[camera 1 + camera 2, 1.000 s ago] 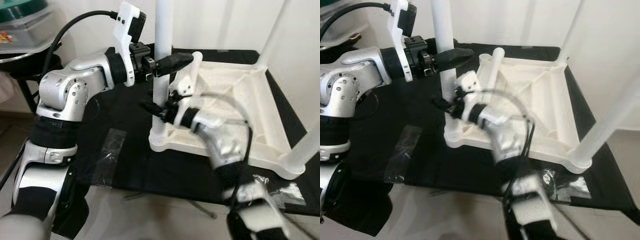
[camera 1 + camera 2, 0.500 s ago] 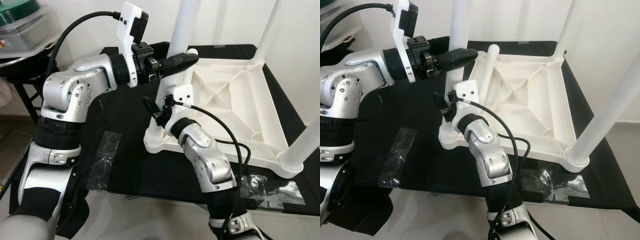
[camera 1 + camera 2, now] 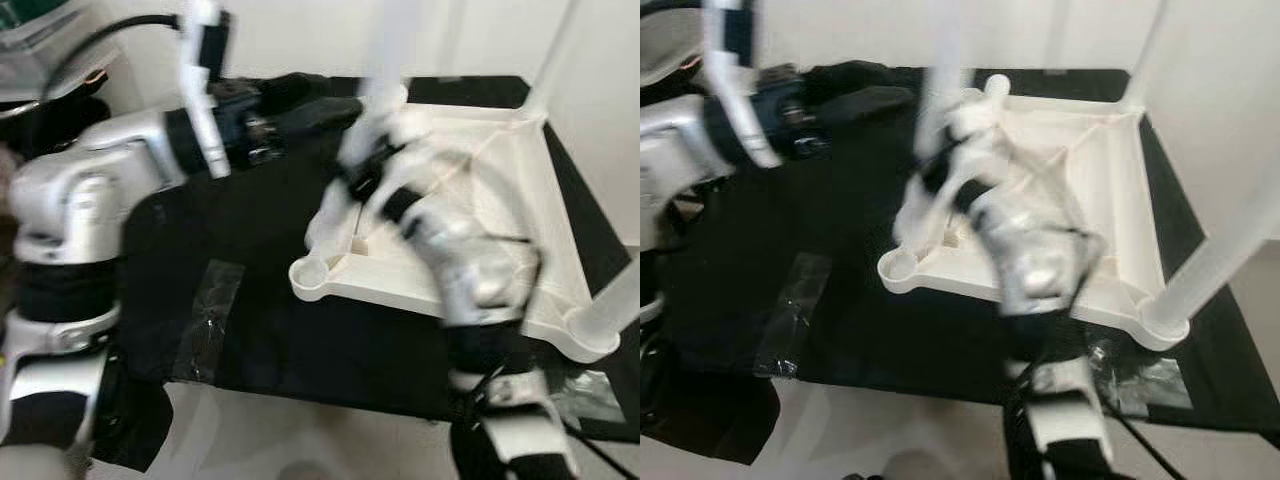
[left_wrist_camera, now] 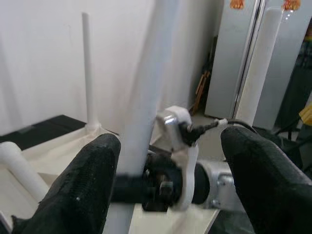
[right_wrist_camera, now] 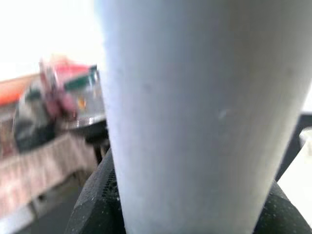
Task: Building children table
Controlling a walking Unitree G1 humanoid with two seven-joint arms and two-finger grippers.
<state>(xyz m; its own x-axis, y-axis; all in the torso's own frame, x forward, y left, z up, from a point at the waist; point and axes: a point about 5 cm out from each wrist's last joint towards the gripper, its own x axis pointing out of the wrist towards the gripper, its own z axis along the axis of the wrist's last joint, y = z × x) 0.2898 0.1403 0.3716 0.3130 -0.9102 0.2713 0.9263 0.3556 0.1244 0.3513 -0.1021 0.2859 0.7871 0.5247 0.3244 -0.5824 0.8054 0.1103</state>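
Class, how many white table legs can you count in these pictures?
4: one leg gripped by the right end effector near the upturned tabletop's near-left corner; one far-left; one far-right; one near-right.

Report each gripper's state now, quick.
Left gripper: open, fingers apart short of the white table leg, not gripping it.
Right gripper: shut on the white table leg.

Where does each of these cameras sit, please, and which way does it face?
Left and right eye views: head, forward and down on the upturned white table top on black cloth, both arms blurred.
Left wrist view: along open left gripper at the white table leg and the right wrist.
Right wrist view: right gripper shut on that leg.
Shared: the leg.
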